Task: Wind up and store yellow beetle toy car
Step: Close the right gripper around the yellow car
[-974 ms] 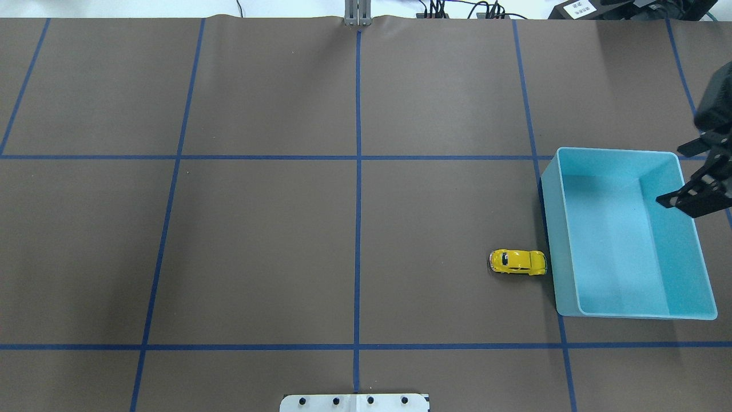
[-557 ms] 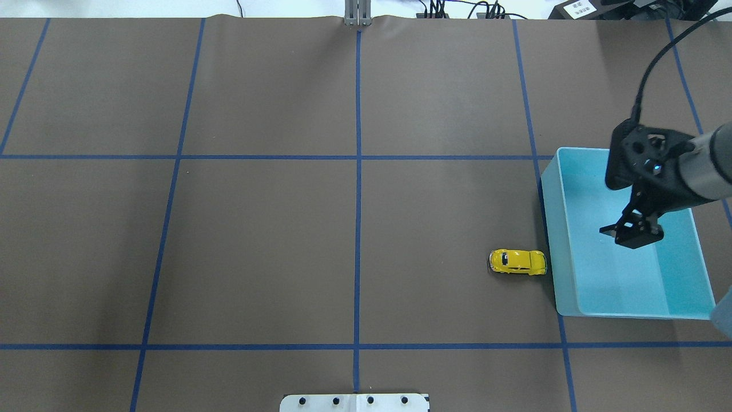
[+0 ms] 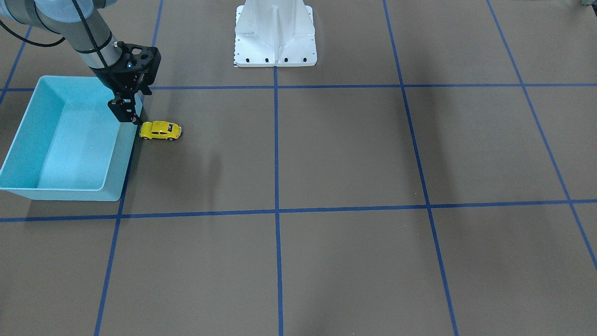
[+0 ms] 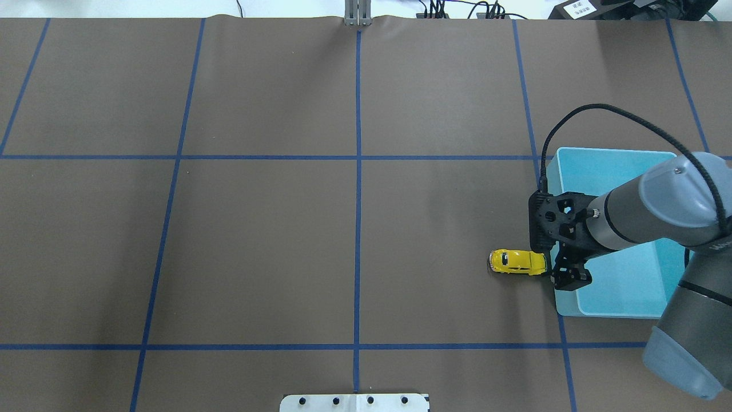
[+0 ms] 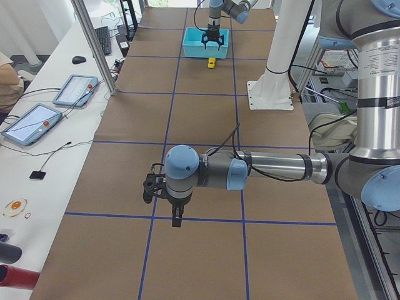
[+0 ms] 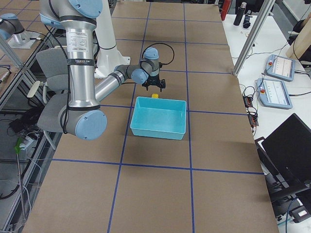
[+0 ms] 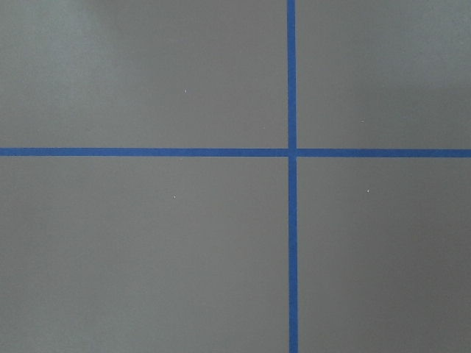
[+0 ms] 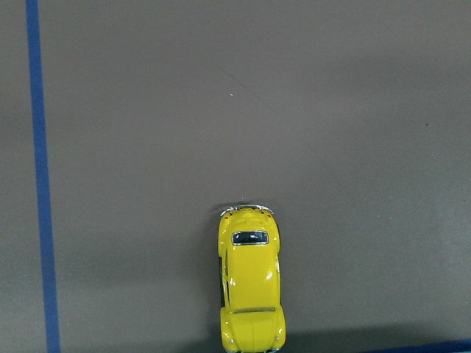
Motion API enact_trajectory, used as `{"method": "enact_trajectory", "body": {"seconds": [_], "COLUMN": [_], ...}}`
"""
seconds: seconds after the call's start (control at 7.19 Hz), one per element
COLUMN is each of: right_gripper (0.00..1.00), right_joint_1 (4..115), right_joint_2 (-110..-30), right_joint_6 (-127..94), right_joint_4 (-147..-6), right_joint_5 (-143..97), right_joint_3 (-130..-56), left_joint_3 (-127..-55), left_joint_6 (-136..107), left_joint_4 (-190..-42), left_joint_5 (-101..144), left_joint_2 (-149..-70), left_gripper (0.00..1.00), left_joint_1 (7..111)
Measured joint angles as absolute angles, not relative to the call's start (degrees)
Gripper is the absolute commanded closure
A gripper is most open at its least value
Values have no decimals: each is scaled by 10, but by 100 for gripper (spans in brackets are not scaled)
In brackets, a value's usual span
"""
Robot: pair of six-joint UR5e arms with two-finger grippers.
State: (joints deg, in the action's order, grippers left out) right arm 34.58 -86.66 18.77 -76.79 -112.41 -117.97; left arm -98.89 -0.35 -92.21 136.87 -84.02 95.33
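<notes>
Two jaws on the right gripper (image 4: 571, 279) stood apart, hanging over the side wall of the teal bin (image 4: 612, 152), right next to the yellow beetle toy car (image 4: 517, 262). Car sat on its wheels on the brown table (image 4: 257, 240), just beside the bin, outside it. Way off, the left gripper (image 5: 177, 220) hovered over the table; couldn't tell how its jaws stood.
</notes>
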Motion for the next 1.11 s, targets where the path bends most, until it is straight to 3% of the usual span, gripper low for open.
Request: {"method": "enact_trajectory", "body": {"seconds": [1.11], "right_gripper": [0], "right_joint_1": [307], "right_joint_2": [-844], "right_joint_6": [181], "right_joint_4": [-736], "right_joint_5": [-1091], "right_joint_3": [-1102], "left_joint_3": [-1023], "left_joint_6": [-3], "left_joint_4": [-922], "left_joint_5": [1394], "left_joint_2": [-800], "left_gripper": [0], "left_joint_1": [955]}}
